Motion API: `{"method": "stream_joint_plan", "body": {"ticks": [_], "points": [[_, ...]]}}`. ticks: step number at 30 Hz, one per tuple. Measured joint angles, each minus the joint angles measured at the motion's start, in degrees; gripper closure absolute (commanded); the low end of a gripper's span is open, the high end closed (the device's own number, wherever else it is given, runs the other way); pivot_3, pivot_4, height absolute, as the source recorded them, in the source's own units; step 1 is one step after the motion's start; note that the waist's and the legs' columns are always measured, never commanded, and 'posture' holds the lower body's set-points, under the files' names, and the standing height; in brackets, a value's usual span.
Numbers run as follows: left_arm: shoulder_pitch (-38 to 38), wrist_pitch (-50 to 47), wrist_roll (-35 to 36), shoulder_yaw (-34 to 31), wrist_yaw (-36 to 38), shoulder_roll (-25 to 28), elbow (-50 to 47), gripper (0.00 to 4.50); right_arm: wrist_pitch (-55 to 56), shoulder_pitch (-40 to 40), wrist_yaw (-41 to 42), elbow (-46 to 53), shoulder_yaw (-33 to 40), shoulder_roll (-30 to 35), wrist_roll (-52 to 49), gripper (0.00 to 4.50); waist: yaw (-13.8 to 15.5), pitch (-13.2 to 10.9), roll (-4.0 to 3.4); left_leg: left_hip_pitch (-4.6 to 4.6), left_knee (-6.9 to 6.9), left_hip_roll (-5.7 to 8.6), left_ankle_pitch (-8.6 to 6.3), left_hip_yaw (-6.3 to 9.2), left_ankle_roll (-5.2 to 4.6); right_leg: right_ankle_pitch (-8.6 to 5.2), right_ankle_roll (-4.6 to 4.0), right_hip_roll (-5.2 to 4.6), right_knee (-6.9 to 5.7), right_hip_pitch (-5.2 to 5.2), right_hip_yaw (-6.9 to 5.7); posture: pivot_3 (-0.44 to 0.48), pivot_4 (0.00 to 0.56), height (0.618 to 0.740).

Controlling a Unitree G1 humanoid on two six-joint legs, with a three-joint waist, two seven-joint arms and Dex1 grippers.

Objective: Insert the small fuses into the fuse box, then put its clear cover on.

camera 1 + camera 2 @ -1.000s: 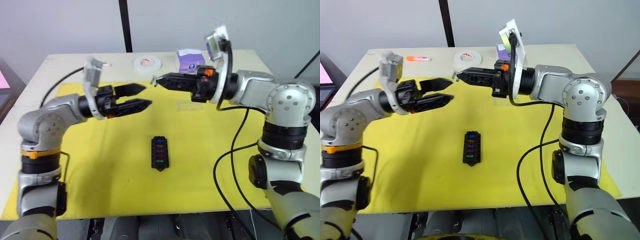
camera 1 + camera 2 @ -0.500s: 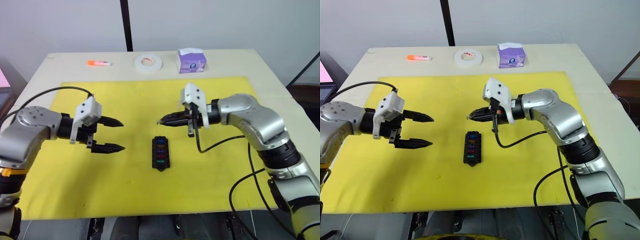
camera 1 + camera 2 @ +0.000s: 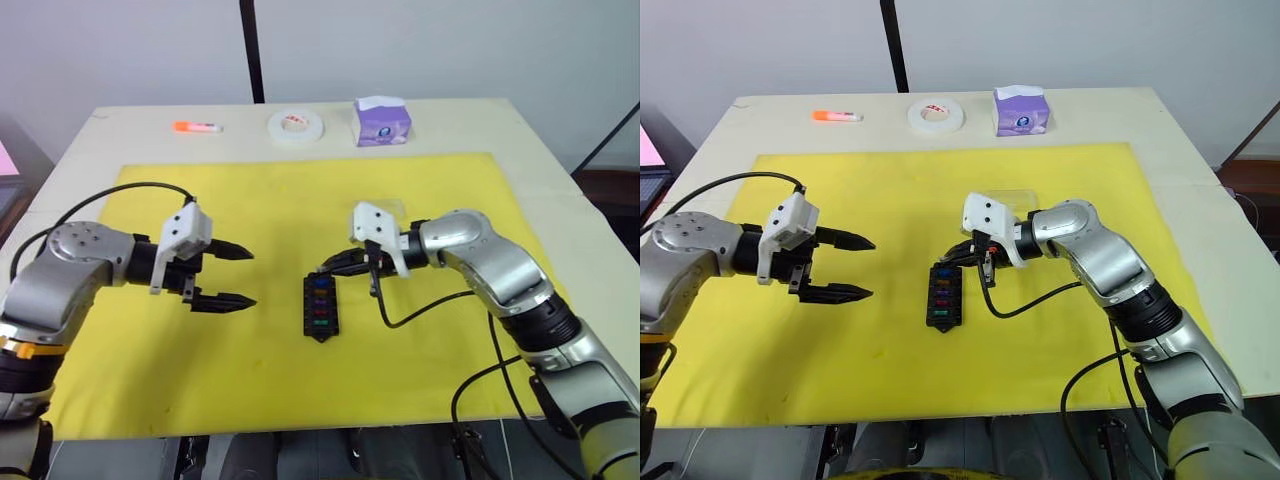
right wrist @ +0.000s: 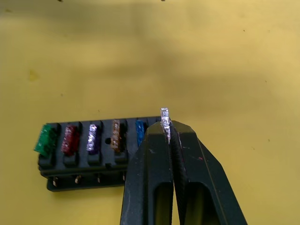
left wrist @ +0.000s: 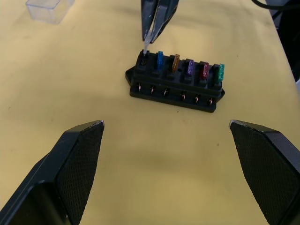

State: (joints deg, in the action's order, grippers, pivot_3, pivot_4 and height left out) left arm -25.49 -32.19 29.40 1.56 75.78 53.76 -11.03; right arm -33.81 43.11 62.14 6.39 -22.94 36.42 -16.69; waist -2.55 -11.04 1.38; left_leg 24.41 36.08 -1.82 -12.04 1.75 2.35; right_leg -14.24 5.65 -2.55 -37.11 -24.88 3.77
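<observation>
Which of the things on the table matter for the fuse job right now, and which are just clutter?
Job:
- fuse box with five fuses seated
- pale fuse pinched in the right gripper, over the end slot
- clear cover lying on the yellow mat
- left gripper, open, empty

Lying about:
- white tape roll
- purple tissue box
- orange marker
</observation>
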Motion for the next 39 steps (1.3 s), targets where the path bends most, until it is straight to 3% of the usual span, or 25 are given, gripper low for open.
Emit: {"method": "stream_joint_plan", "body": {"ticks": [39], "points": [[1.2,0.0,0.0,0.0,-2.1,-0.9,-0.5,0.02,-4.3,1.7,2.2,-0.8,-1.2,-2.6,5.2,4.5,0.0,0.0,0.01,-0.07,0.06,0.0,0.0,0.02,0.0,0.01,0.02,0.01,-0.1,0.07,0.0,0.0,0.15,0.74]]}}
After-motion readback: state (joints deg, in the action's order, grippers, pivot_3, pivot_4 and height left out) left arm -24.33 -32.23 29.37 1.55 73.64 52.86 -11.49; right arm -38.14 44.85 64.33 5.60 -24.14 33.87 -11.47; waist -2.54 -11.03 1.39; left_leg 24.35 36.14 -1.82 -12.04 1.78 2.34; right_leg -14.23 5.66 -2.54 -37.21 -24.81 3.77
